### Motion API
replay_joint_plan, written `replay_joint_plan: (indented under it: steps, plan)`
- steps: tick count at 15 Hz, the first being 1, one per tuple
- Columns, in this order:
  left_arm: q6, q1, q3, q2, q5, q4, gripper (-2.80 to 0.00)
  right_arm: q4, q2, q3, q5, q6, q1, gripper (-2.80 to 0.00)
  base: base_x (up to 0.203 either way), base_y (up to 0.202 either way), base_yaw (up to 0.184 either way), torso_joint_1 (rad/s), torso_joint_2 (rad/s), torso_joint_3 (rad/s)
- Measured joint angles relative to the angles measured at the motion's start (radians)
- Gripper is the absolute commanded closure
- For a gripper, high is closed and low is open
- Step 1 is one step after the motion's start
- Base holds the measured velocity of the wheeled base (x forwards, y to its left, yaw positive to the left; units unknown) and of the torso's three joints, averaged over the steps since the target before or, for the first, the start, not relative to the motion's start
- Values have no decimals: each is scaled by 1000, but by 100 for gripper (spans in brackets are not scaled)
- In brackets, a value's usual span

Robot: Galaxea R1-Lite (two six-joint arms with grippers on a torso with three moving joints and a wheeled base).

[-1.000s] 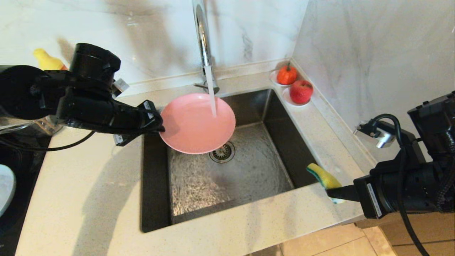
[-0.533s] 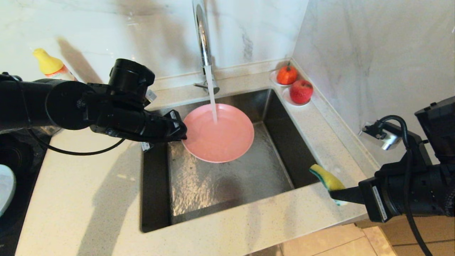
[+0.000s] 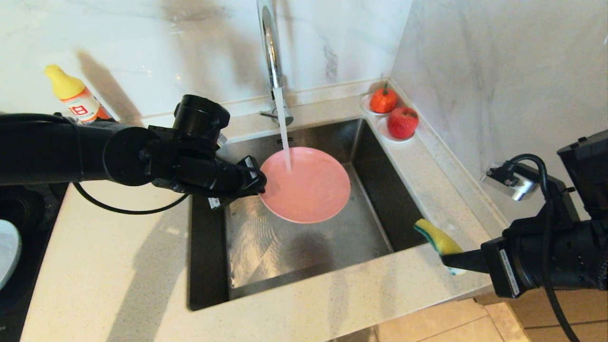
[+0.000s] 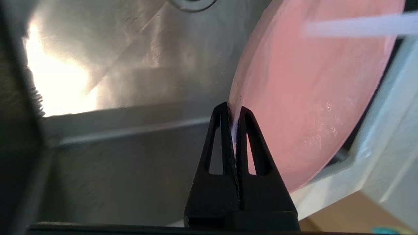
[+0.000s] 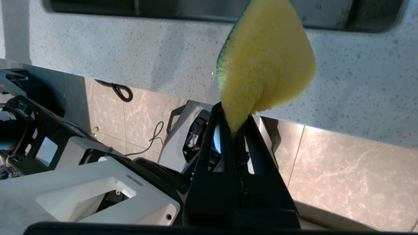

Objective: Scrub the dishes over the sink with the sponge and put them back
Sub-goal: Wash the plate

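A pink plate [image 3: 308, 187] hangs over the steel sink [image 3: 332, 237], with water from the faucet [image 3: 268, 42] running onto it. My left gripper [image 3: 262, 184] is shut on the plate's left rim; in the left wrist view the plate [image 4: 310, 91] shows its pink face, its rim pinched between the tips of the gripper [image 4: 232, 112]. At the sink's front right corner my right gripper [image 3: 444, 259] is shut on a corner of the yellow and green sponge [image 3: 434, 237]. The sponge [image 5: 266, 55] is squeezed in that gripper [image 5: 235, 114]. A pale plate's edge [image 3: 8, 249] shows at far left.
Two small saucers with an orange fruit [image 3: 383, 99] and a red apple [image 3: 402, 121] sit at the sink's back right corner. A yellow-capped bottle [image 3: 76, 97] stands by the back wall on the left. A dark hob [image 3: 23, 209] is at the left edge.
My left arm has carried the pink plate right and lower, deeper over the sink, and it now covers the drain. The right gripper with the sponge has stayed put.
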Motion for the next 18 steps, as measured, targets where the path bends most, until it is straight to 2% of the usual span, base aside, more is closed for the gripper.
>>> replay_joint_plan:
  steps: [2,4,7,11,14,16,18]
  plan:
    - [-25,1,0,7,1,-24,0,0,-1,4,0,0,0,0,0,0,0,0,0,0]
    - [-24,1,12,9,14,-22,0,-1,-2,7,0,0,0,0,0,0,0,0,0,0]
    - [15,17,61,1,127,-20,0,-2,-3,10,0,0,-1,0,0,0,0,0,0,0]
    - [113,84,118,-75,192,-24,0,-2,-4,17,1,0,1,0,0,0,0,0,0,0]
    - [200,135,128,-150,270,-24,0,-3,-4,28,0,1,1,0,0,0,0,0,0,0]
    - [276,179,145,-212,319,-33,0,-3,-4,35,-1,1,0,0,0,0,0,0,0,0]
    - [367,236,208,-274,342,-112,0,-4,-3,47,-1,3,0,0,0,0,0,0,0,0]
